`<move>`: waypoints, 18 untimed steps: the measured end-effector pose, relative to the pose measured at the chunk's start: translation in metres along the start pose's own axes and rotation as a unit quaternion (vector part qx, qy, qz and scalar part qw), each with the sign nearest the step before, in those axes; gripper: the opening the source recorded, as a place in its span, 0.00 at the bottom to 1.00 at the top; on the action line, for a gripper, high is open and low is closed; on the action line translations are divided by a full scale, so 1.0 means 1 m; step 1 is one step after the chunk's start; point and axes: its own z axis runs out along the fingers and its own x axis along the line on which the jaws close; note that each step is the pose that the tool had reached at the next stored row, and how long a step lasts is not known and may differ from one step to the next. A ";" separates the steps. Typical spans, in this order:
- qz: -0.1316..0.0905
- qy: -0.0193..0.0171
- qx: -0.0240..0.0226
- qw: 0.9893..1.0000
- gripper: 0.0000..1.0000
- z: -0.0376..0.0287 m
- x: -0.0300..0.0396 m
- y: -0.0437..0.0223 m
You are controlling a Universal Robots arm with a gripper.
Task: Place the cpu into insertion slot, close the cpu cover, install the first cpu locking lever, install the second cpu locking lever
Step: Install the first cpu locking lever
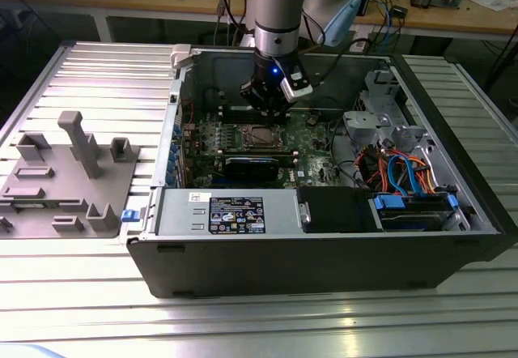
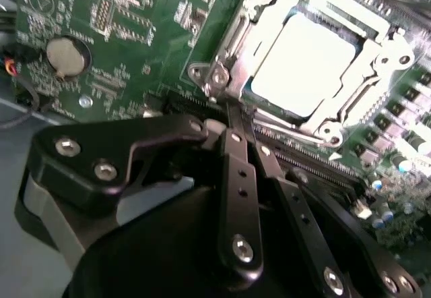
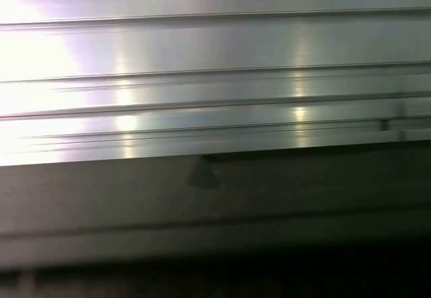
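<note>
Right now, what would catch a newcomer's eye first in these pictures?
The open computer case on the ribbed metal table stands out, with the arm's gripper hanging down into it over the green motherboard. In the second wrist view the cpu glares pale and bright, framed by the silver cpu cover, with the gripper's tip close to one corner of that cover.

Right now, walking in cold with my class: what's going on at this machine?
A robot arm reaches down into an open computer case. Its gripper, fingers together, sits at one corner of the processor socket on the motherboard. The cpu already lies in the socket, and the cpu cover appears lowered around it. The gripper seems to hold nothing; its tip is right by the cover's corner.
</note>
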 end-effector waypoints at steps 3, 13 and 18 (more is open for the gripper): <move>0.000 0.000 0.000 1.000 0.11 -0.0030 -0.0001 0.0000; 0.000 0.000 0.000 1.000 0.11 0.0008 -0.0004 -0.0003; 0.000 0.000 0.001 1.000 0.11 -0.0016 -0.0004 -0.0006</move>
